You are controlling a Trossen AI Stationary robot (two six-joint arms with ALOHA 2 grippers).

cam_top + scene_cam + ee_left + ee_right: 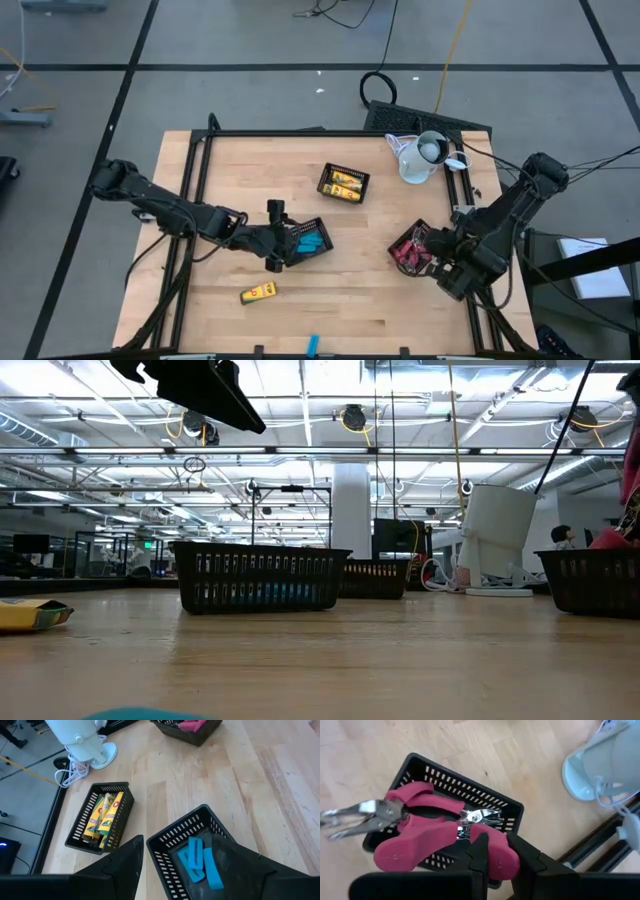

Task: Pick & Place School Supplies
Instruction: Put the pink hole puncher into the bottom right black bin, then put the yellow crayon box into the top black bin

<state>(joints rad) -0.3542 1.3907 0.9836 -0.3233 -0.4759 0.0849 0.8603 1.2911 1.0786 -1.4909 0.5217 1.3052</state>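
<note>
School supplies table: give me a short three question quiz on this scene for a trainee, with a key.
1. True or false: the left gripper hangs open above the tray of blue pieces.
2. Which tray sits nearest the white jug? A) the tray of yellow-and-black blocks B) the tray of blue pieces C) neither, both touch it
3. Fill in: one yellow-and-black block lies loose on the ____.

Key: 1 true. 2 A. 3 table. Note: the right gripper is shut on a red-handled tool over its own tray.
</note>
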